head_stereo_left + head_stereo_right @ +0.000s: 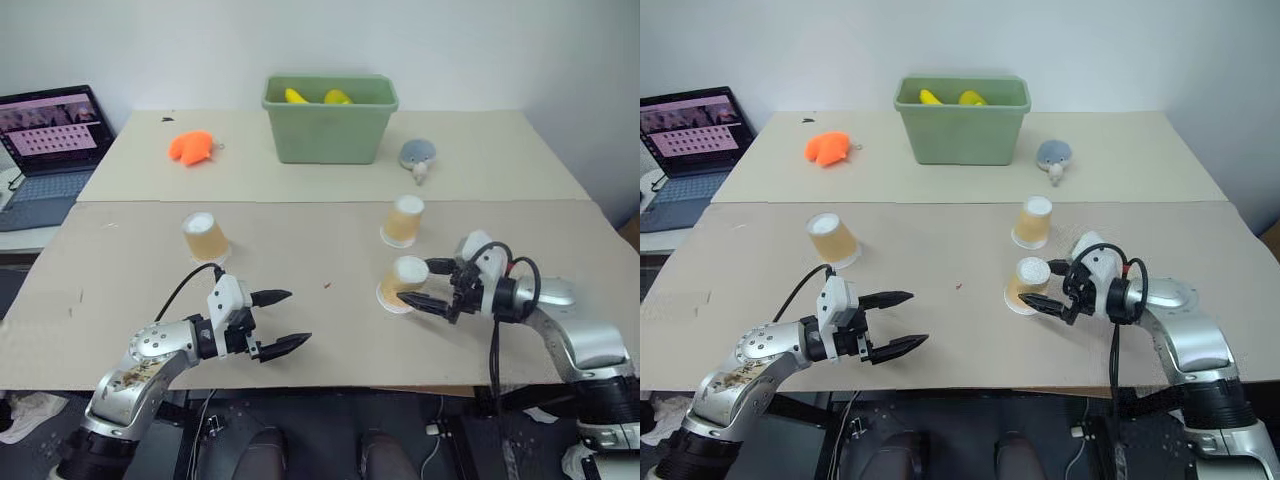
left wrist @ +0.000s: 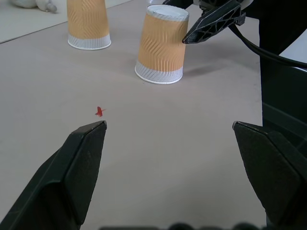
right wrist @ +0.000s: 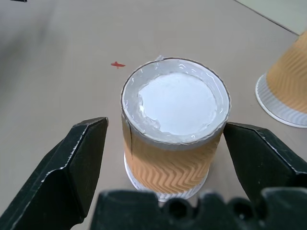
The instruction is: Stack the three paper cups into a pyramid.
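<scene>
Cups: three tan-orange paper cups with a zigzag texture stand upside down on the surface, white rims down. Nearest cup (image 3: 173, 139) sits between the spread jaws of the right gripper (image 1: 428, 285), not clamped. Second cup (image 1: 404, 221) stands just beyond. Third cup (image 1: 206, 238) stands beyond the left gripper (image 1: 282, 320), whose jaws are spread wide and empty.

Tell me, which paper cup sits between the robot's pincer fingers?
The upside-down tan-orange paper cup nearest the robot, between the open right pincer's fingers. The cup behind it and the far-left cup stand alone.
</scene>
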Controlling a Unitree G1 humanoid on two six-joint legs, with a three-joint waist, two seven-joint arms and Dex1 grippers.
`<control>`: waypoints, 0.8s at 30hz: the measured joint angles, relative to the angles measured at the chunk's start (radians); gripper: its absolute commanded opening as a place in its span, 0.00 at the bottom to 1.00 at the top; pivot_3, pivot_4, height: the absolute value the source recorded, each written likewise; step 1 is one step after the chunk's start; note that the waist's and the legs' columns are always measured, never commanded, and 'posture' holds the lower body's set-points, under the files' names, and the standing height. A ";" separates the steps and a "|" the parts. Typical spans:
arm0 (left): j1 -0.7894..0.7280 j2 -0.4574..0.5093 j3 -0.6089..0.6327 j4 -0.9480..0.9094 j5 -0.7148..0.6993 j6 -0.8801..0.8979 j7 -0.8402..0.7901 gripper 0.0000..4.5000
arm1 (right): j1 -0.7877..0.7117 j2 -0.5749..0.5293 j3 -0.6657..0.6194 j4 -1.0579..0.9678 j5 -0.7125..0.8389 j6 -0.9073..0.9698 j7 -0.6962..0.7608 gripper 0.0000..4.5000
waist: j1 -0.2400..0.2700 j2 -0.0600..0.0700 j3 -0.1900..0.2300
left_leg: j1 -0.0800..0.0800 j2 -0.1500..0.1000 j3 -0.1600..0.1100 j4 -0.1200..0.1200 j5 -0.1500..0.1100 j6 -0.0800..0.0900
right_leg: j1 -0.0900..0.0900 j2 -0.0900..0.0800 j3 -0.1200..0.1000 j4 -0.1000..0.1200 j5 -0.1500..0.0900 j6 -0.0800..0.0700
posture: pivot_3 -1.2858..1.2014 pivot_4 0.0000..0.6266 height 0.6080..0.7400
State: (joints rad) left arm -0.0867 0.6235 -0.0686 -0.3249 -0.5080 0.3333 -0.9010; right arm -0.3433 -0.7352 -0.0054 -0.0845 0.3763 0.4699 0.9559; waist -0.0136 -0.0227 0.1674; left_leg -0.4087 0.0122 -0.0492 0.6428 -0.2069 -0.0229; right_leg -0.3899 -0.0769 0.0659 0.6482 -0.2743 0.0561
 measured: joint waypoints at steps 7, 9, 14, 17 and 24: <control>0.006 0.000 0.001 0.000 0.006 0.001 -0.004 1.00 | -0.036 0.030 0.002 -0.006 0.000 0.018 -0.009 0.99 | -0.008 0.000 0.000 | 0.003 0.002 0.000 0.000 0.000 0.000 | 0.001 0.002 0.000 0.000 0.001 -0.001 | 0.52 0.24 0.94; 0.007 0.000 0.001 0.000 0.011 0.001 -0.004 1.00 | -0.056 0.038 0.002 -0.006 0.001 0.021 -0.011 0.99 | -0.010 0.000 0.000 | 0.003 0.002 0.000 0.000 0.000 0.000 | 0.001 0.002 0.000 0.000 0.001 -0.001 | 0.52 0.24 0.94; 0.015 0.000 0.002 0.000 0.014 0.001 -0.004 1.00 | -0.087 0.045 0.002 -0.006 0.003 0.038 -0.012 0.99 | -0.005 0.000 0.000 | 0.002 0.001 0.000 0.000 0.000 0.000 | 0.001 0.002 0.000 0.000 0.001 -0.001 | 0.52 0.24 0.94; 0.016 0.000 0.002 0.000 0.017 0.001 -0.004 1.00 | -0.100 0.056 0.002 -0.006 0.005 0.046 -0.009 0.99 | -0.004 0.000 0.000 | 0.003 0.001 0.000 0.000 0.000 0.000 | 0.001 0.002 0.000 0.001 0.001 -0.001 | 0.52 0.24 0.94; 0.020 0.000 0.007 0.000 0.023 0.001 0.004 1.00 | -0.106 0.062 0.002 -0.003 0.002 0.062 -0.008 0.99 | -0.004 0.000 0.000 | 0.002 0.001 0.000 0.000 0.000 0.000 | 0.001 0.002 0.000 0.001 0.001 -0.001 | 0.52 0.24 0.94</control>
State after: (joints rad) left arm -0.0664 0.6234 -0.0615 -0.3249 -0.4847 0.3342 -0.8971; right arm -0.4498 -0.6734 -0.0029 -0.0871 0.3784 0.5315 0.9481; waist -0.0179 -0.0225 0.1675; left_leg -0.4065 0.0136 -0.0491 0.6428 -0.2069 -0.0228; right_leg -0.3889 -0.0752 0.0661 0.6489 -0.2734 0.0555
